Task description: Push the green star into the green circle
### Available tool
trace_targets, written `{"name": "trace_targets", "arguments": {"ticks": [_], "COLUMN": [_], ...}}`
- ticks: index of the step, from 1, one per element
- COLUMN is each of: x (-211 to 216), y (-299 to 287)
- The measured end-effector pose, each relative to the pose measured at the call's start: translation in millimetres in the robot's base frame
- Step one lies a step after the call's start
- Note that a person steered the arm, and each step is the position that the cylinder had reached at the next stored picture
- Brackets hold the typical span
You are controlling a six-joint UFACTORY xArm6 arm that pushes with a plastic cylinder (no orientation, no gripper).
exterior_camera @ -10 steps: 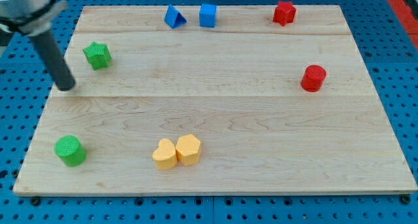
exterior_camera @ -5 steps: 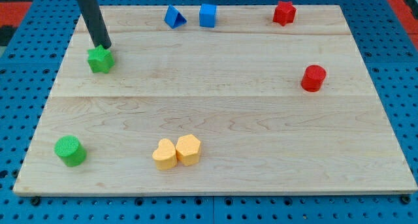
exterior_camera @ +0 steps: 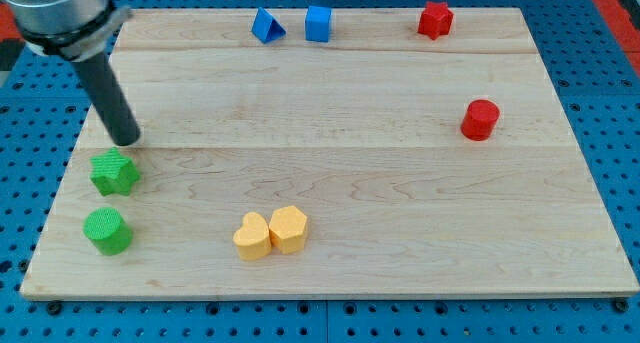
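Observation:
The green star (exterior_camera: 114,173) lies near the board's left edge, just above the green circle (exterior_camera: 107,230), with a small gap between them. My tip (exterior_camera: 126,140) stands just above the star, slightly to its right, close to it; I cannot tell if it touches. The dark rod rises from the tip toward the view's top left.
A yellow heart (exterior_camera: 253,236) and a yellow hexagon (exterior_camera: 288,228) touch at the bottom middle. A blue triangle (exterior_camera: 267,26), a blue cube (exterior_camera: 318,24) and a red star (exterior_camera: 435,19) line the top edge. A red cylinder (exterior_camera: 480,119) sits at the right. The wooden board (exterior_camera: 380,183) lies on a blue pegboard.
The green star has been pushed down and a little left, from the upper left to just above the green circle. My tip has followed it down.

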State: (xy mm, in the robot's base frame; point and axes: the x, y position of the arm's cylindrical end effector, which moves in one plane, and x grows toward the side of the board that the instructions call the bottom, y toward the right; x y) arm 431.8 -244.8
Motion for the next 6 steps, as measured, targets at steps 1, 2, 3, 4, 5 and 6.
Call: {"name": "trace_targets", "arguments": {"ticks": [1,2,3,4,5,6], "x": [25,44,38,37,60,30], "y": [-14,26,15,54,37,35]}}
